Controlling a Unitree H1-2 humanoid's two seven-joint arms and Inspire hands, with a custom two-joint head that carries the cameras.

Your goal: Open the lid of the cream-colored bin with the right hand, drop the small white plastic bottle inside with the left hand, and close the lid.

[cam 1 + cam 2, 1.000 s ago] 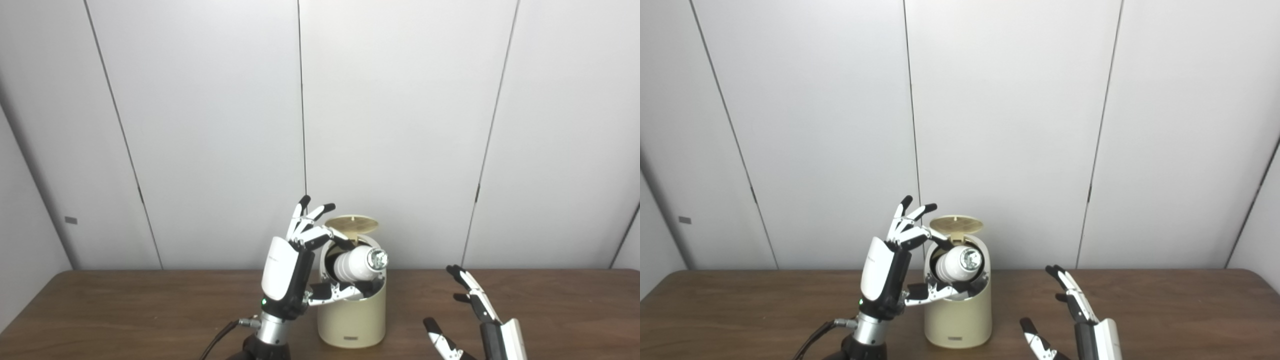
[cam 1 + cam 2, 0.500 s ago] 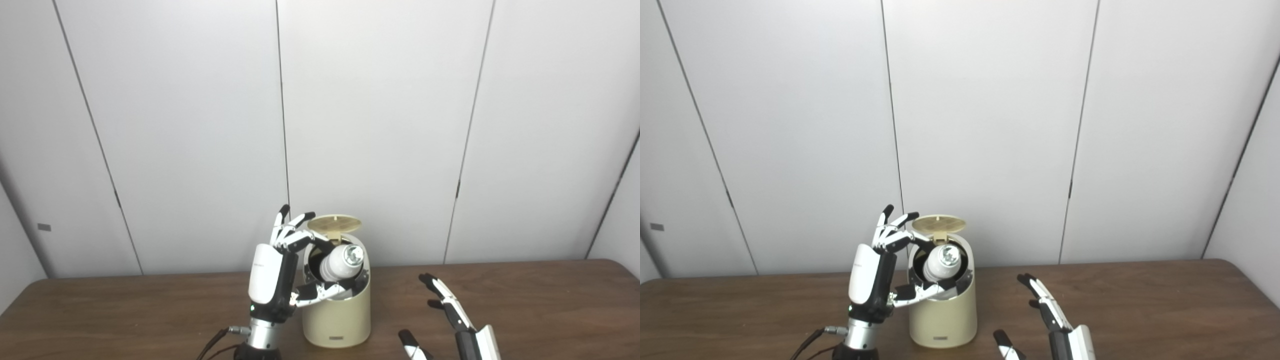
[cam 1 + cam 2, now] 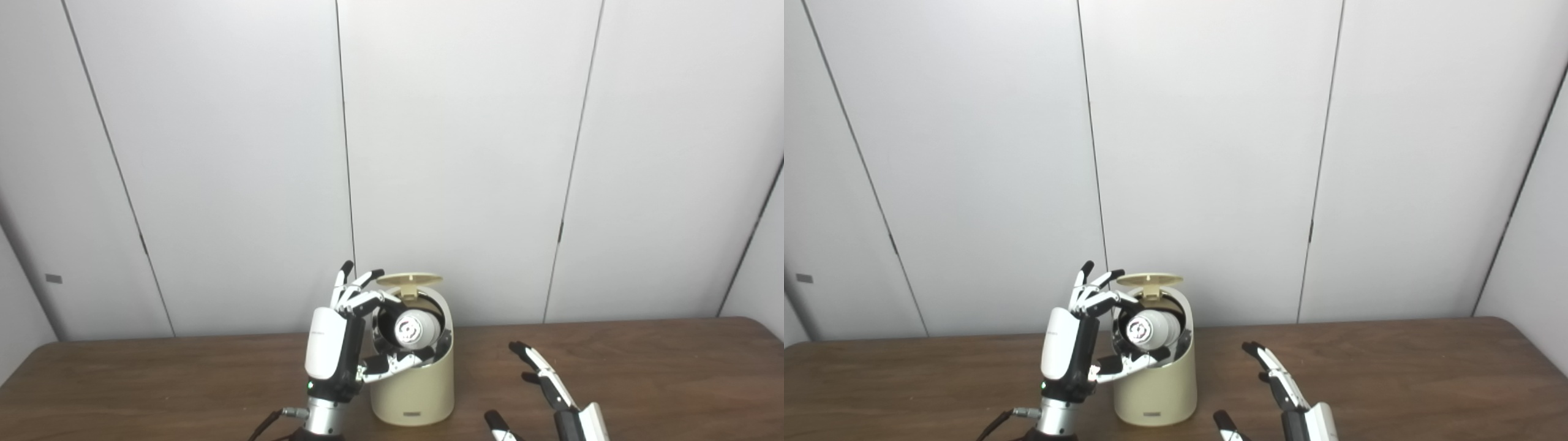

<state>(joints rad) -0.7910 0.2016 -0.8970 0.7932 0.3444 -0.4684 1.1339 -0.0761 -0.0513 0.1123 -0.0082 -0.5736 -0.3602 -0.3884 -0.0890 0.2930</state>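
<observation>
Brown wooden surface (image 3: pixel 674 367), plain white wall panels behind.
Left hand (image 3: pixel 343 343) grips the small white bottle (image 3: pixel 415 327) in the mouth of the cream bin (image 3: pixel 416 392), lid (image 3: pixel 409 279) up; right hand (image 3: pixel 551 392) sits empty, fingers spread.

Cream bin (image 3: pixel 416 386) upright on table, lid (image 3: pixel 409 279) up; white bottle (image 3: pixel 415 327) tilted in its mouth, base outward.

Two head cameras, side by side, facing forward over the table

Both look slightly down from above at the brown table (image 3: pixel 153 380) and the white wall (image 3: pixel 459 153), sharing the bin (image 3: pixel 1154 392); the right eye view sits slightly to the right.
</observation>
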